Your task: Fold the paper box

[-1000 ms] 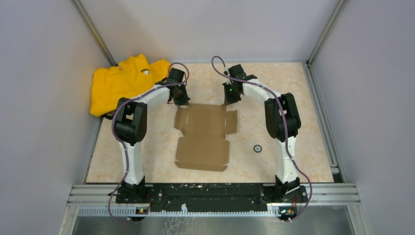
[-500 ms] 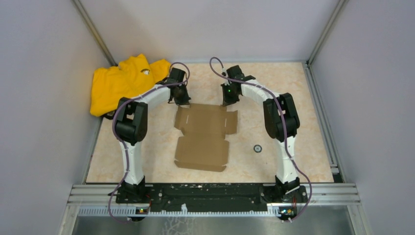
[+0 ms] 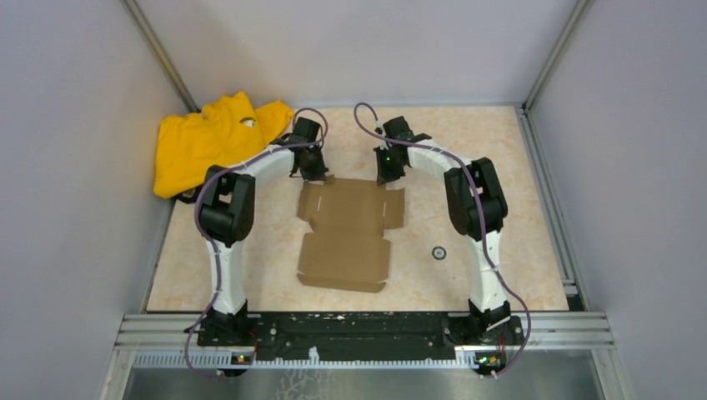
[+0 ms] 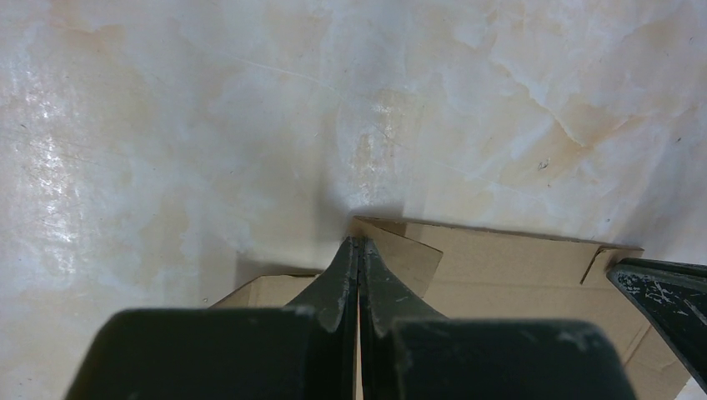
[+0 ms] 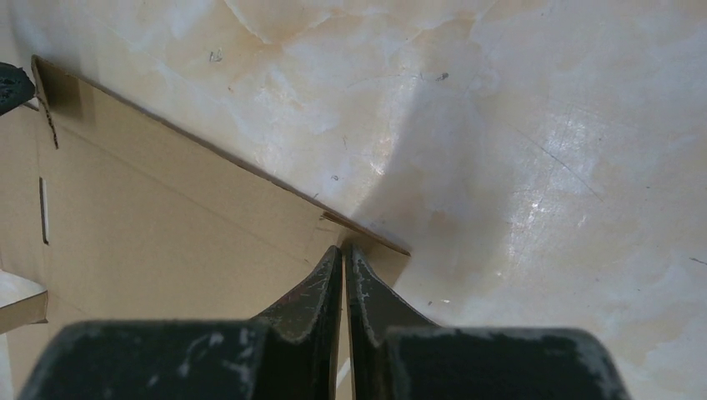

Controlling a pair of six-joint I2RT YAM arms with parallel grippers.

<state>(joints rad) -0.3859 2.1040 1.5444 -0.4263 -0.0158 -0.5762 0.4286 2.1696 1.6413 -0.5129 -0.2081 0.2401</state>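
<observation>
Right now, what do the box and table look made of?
Box: brown cardboard, matte, unprinted; cut edges and creases show.
Table: marble-patterned stone or laminate, cannot tell which; cream veining, glossy glare in wrist views.

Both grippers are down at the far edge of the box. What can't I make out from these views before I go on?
1. Left gripper and right gripper, wrist views: the shut fingers cover their own tips, so contact with the paper box is unclear.
2. Top view: the wrists hide both tips.
3. Small dark ring, top view: too small to identify.
4. Yellow garment: near edge partly behind the left arm.
</observation>
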